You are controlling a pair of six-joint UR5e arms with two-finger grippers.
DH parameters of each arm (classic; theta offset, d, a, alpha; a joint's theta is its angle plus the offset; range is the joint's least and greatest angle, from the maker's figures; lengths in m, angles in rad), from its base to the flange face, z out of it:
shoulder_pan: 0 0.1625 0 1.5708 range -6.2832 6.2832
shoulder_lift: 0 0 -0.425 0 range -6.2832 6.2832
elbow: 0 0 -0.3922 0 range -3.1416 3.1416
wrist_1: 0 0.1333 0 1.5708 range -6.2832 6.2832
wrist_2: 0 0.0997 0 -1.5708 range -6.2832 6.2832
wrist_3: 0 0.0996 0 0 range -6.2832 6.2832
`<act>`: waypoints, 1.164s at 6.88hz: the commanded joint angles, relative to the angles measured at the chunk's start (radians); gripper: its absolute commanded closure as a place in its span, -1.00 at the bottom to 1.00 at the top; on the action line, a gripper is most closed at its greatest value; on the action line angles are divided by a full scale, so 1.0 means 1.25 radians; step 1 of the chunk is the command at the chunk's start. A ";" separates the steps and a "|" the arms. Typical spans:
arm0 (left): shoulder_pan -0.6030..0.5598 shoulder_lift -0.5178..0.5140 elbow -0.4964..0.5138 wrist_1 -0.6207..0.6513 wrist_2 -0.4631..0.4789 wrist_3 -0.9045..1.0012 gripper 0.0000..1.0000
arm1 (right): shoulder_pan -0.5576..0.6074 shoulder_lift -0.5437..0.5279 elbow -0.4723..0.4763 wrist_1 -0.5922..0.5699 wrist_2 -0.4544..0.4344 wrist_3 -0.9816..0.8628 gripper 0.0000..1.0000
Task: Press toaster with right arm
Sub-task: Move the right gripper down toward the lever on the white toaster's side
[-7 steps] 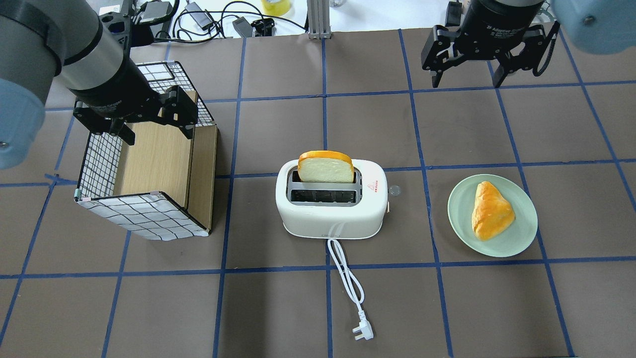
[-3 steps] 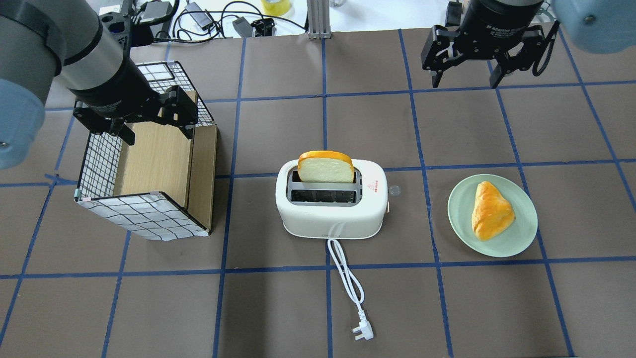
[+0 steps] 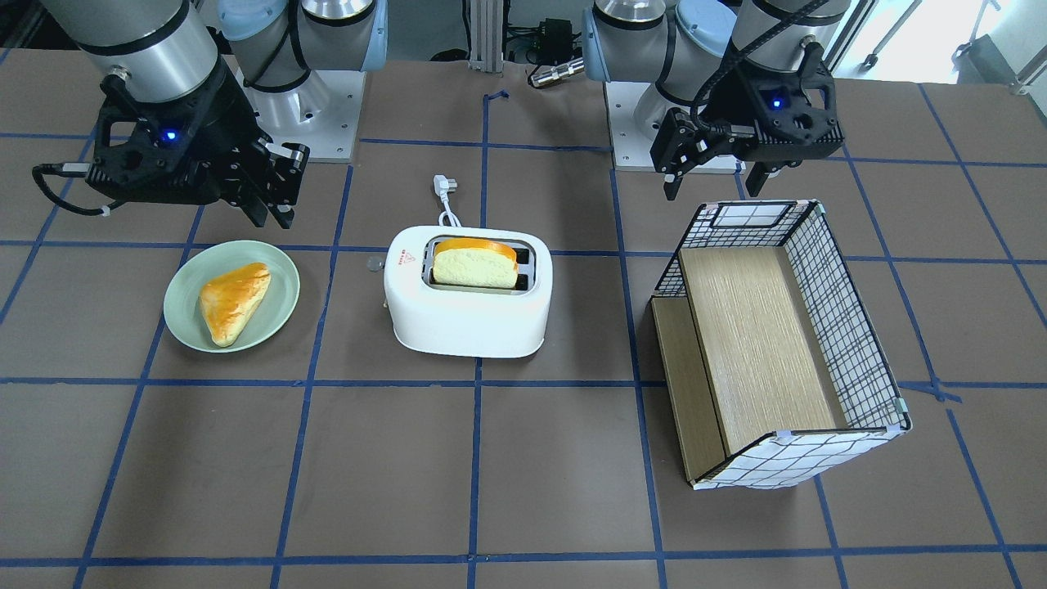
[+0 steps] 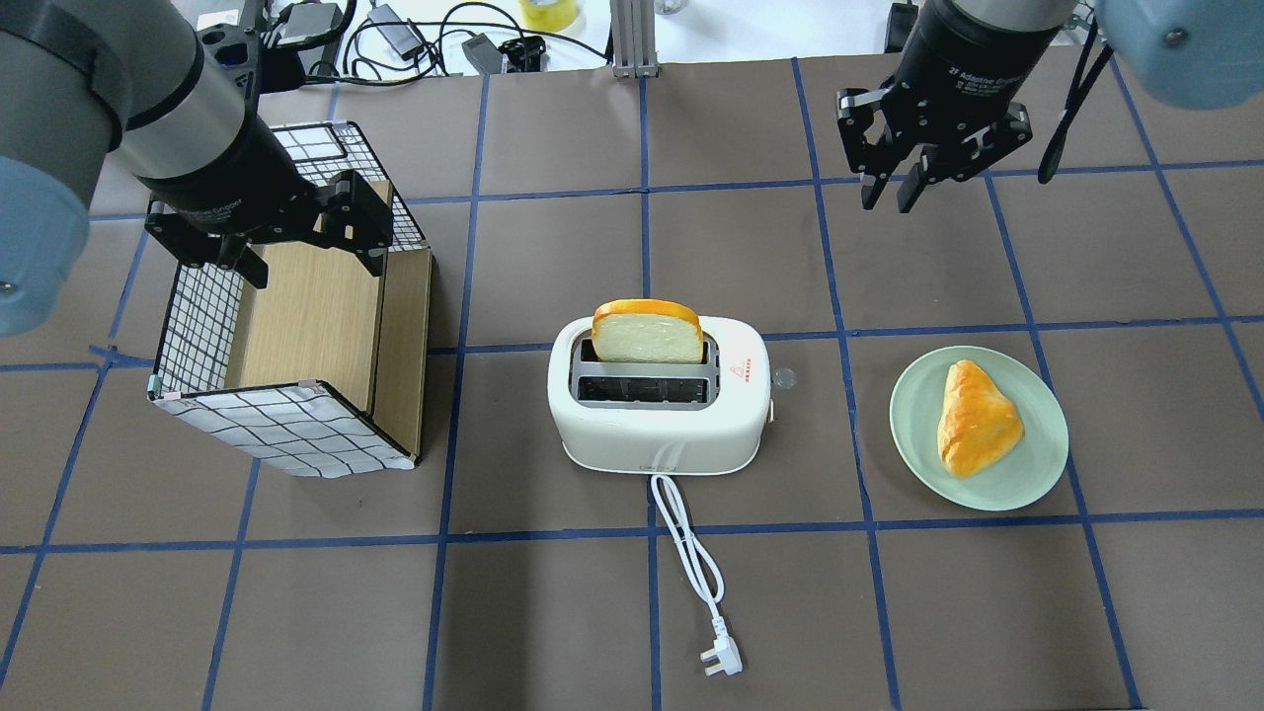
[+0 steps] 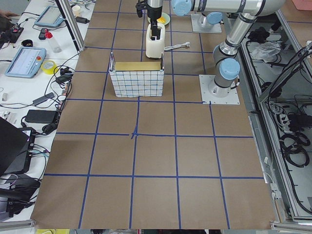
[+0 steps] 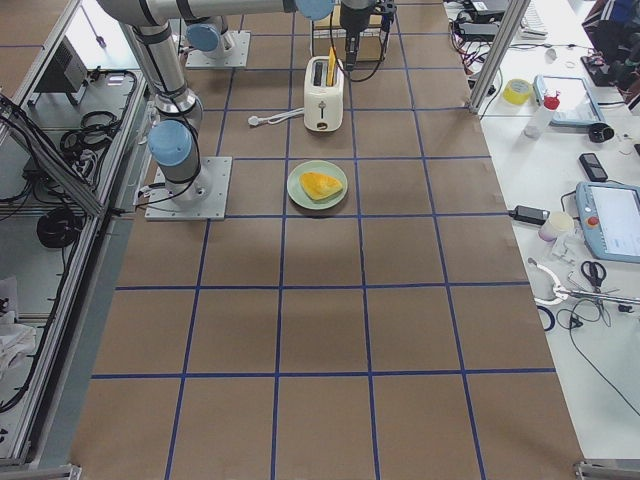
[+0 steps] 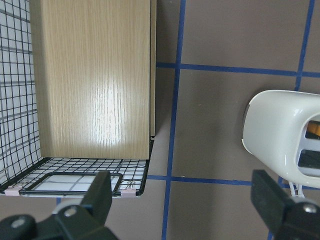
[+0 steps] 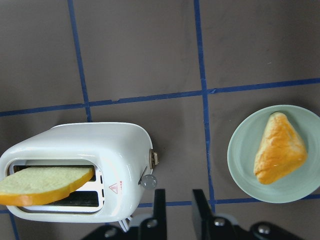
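The white two-slot toaster (image 4: 657, 420) stands mid-table with a bread slice (image 4: 647, 336) upright in its far slot. Its small side lever (image 8: 154, 158) faces the plate side. My right gripper (image 4: 889, 200) hangs above the table, behind and to the right of the toaster, touching nothing; its fingers are drawn nearly together with only a narrow slit between them. In the right wrist view the toaster (image 8: 75, 145) lies ahead and left of the fingertips (image 8: 159, 197). My left gripper (image 4: 314, 270) hovers open and empty over the basket.
A checked wire basket with a wooden floor (image 4: 286, 425) sits left of the toaster. A green plate (image 4: 913, 434) holding a pastry (image 4: 976, 420) sits to its right. The toaster's cord and plug (image 4: 721, 660) trail toward the front edge.
The right gripper's fingers went from wide open to nearly together, and the hand turned and dropped slightly toward the toaster. The left arm stayed still.
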 commanded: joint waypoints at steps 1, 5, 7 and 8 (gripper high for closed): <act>0.000 0.000 0.000 0.000 0.000 0.000 -1.00 | -0.013 0.002 0.074 -0.009 0.064 -0.010 1.00; 0.001 0.000 0.000 0.000 -0.001 0.000 -1.00 | -0.023 0.002 0.230 -0.138 0.150 -0.040 1.00; 0.000 0.000 0.000 0.000 0.000 0.000 -1.00 | -0.019 0.002 0.297 -0.201 0.151 -0.040 1.00; 0.000 0.000 0.000 0.000 0.000 0.000 -1.00 | -0.019 0.002 0.324 -0.228 0.150 -0.046 1.00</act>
